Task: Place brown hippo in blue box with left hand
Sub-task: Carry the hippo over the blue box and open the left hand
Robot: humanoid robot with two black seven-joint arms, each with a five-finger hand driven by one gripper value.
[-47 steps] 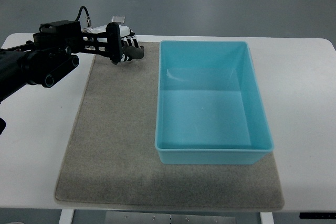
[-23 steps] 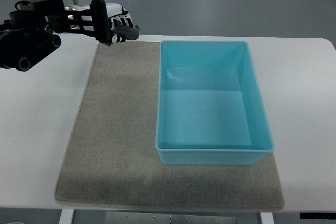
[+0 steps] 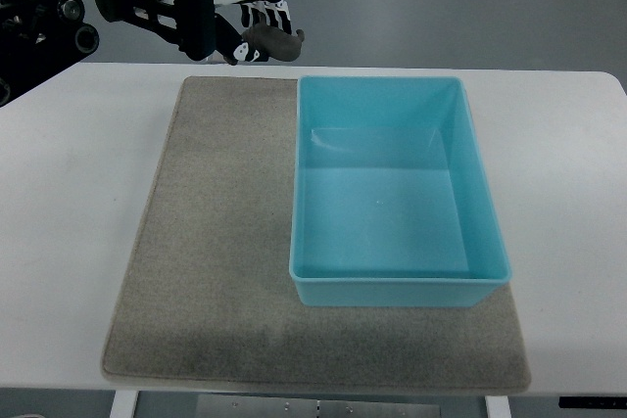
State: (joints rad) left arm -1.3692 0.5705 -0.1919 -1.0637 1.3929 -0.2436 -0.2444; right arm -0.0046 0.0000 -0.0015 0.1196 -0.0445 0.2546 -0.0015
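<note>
1. Since half a second ago my left hand [image 3: 245,22] went up and right, fingers wrapped around brown hippo [image 3: 271,42].
2. Hippo's long axis runs 9-to-3; which end is the head, can't tell.
3. Hippo hangs past the table's [image 3: 69,203] far edge, at 11 o'clock off blue box [image 3: 392,193].
4. Box interior open; grey mat [image 3: 211,242] bare.

Left hand [image 3: 245,22] grips the brown hippo [image 3: 271,42] above the table's far edge, near the blue box [image 3: 396,191].
</note>
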